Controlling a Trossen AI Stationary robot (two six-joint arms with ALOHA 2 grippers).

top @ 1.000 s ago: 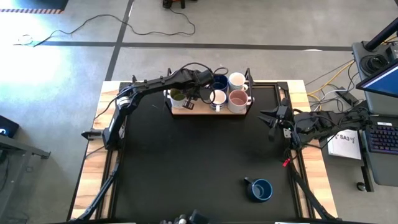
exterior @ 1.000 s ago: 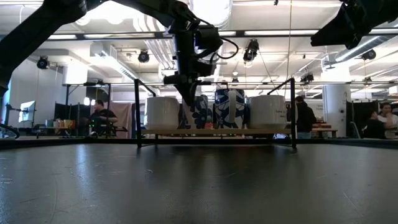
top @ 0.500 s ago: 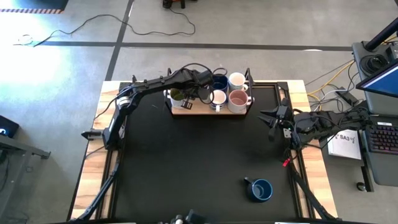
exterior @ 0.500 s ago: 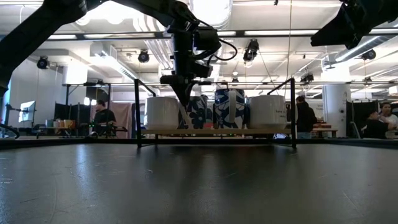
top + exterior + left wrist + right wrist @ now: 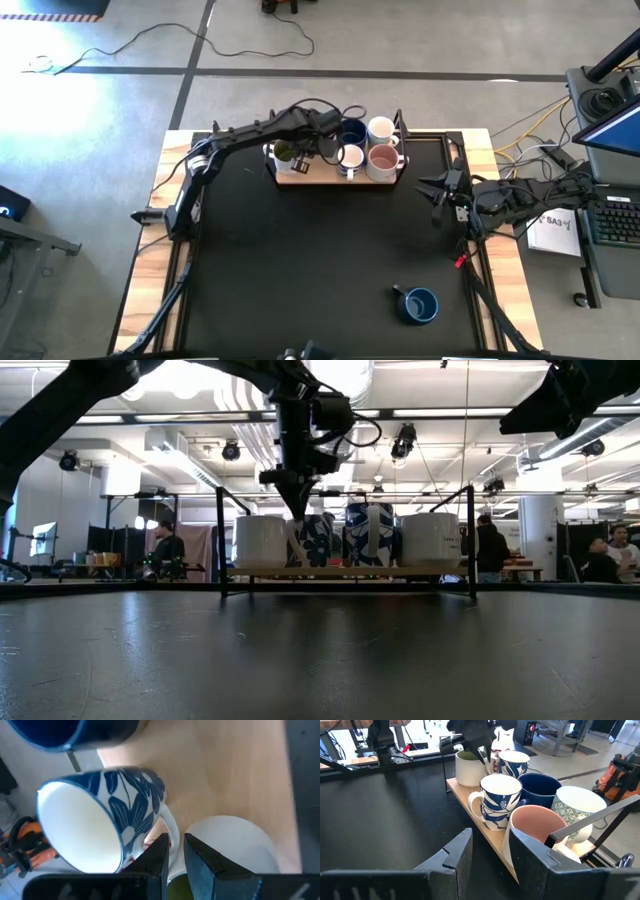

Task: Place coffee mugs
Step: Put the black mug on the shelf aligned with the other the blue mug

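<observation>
A wooden tray (image 5: 292,179) at the table's far middle carries several coffee mugs: a white one with an olive inside (image 5: 286,153), a dark blue one (image 5: 352,131), white ones (image 5: 380,130) and a pinkish one (image 5: 383,158). My left gripper (image 5: 176,851) hangs over the tray's left part, pointing steeply down. Its fingers are a narrow gap apart, just above the handle (image 5: 170,827) of a white mug with blue leaves (image 5: 100,820) standing on the tray. Another dark blue mug (image 5: 418,305) stands on the black table, near right. My right gripper (image 5: 489,855) waits open at the right edge.
Black metal posts (image 5: 222,540) (image 5: 470,540) rise at the tray's ends. The black table top (image 5: 300,260) lies between the tray and the near edge. Cables, a laptop and papers (image 5: 555,230) sit beyond the right edge. People show in the room behind.
</observation>
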